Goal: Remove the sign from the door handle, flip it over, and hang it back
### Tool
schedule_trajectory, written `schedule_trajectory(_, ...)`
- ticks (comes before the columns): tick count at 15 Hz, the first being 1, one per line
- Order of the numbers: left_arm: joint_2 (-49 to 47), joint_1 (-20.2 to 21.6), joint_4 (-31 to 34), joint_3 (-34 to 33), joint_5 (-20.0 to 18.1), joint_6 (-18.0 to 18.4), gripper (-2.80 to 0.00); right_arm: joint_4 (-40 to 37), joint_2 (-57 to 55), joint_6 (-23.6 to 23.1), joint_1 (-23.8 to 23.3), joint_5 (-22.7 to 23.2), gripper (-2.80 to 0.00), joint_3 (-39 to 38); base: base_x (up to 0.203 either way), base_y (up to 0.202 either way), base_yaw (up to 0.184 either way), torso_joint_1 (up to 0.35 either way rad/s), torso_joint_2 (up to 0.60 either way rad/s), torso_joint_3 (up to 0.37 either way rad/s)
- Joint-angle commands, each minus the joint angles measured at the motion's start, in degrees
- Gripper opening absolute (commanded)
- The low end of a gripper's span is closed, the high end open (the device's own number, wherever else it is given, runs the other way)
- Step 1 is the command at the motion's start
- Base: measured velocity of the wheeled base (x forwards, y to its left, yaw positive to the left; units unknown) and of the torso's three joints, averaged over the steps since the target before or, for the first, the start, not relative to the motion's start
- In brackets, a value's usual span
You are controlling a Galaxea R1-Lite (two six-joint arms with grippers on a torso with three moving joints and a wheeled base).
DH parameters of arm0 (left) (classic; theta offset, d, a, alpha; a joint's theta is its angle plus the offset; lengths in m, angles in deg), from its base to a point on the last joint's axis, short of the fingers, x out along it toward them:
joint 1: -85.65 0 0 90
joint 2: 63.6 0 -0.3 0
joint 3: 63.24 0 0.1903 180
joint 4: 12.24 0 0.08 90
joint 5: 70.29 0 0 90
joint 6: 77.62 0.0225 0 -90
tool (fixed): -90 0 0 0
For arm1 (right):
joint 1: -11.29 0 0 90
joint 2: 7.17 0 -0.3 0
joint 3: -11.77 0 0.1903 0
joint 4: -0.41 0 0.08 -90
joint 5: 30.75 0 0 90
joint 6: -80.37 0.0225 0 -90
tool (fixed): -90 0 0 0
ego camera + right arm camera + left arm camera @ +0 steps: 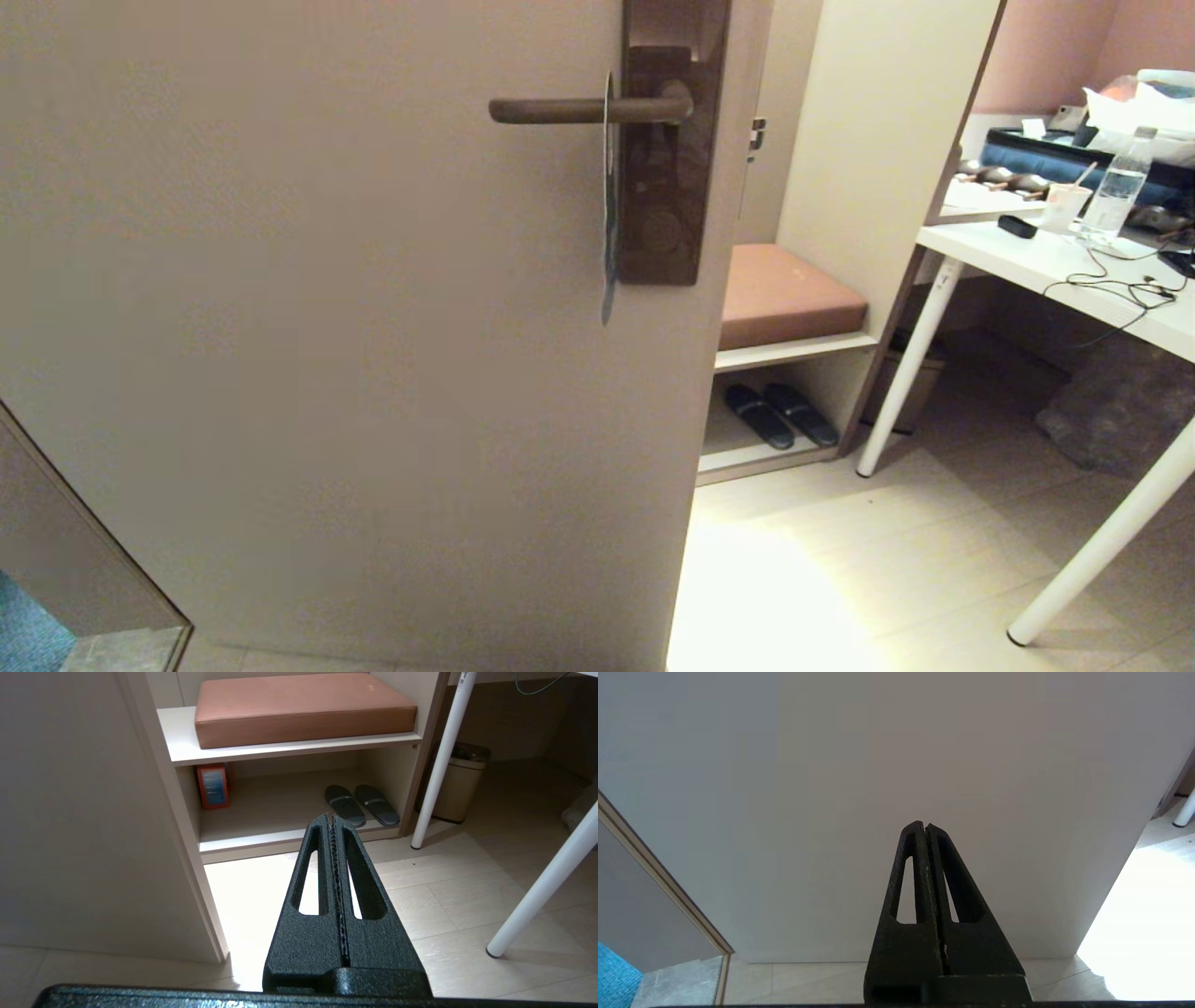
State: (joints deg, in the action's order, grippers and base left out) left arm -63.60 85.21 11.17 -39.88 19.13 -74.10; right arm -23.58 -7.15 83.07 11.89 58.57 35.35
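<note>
While the big pale door [355, 355] fills most of what I see, nothing of the task is begun: neither of my arms shows in the head view. My left gripper [926, 826] is clenched on nothing, low and pointing at the door's bare lower face; my right gripper [331, 817] is likewise clenched and empty, pointing past the door's edge toward the shelf unit [280, 751] with its cushion and slippers.

Up high sits the dark plate [665, 159] with the door handle [583, 110] running out toward my left. The sign [609, 205] hangs on it just beside the plate, edge-on to me, a thin sliver with a bluish tinge.

To do this well, I judge I should raise one arm, part its fingers first, come at the sign's lower end flat-on, pinch it firmly, then slide it along the lever toward the free tip rather than tugging outward.
</note>
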Motion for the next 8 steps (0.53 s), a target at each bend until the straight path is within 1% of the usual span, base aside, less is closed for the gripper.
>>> schedule_trajectory(1, 0.00, 0.00, 0.04, 0.00, 0.05, 0.08, -2.80, -0.08, -0.02, -0.06, 0.02, -0.02, -2.80, 0.06, 0.000, 0.000, 0.000, 0.000, 0.00, 0.000)
schedule_trajectory(8, -0.01, 0.00, 0.04, 0.00, 0.05, -0.02, -2.80, -0.08, -0.02, -0.06, 0.02, -0.02, -2.80, 0.06, 0.000, 0.000, 0.000, 0.000, 0.00, 0.000)
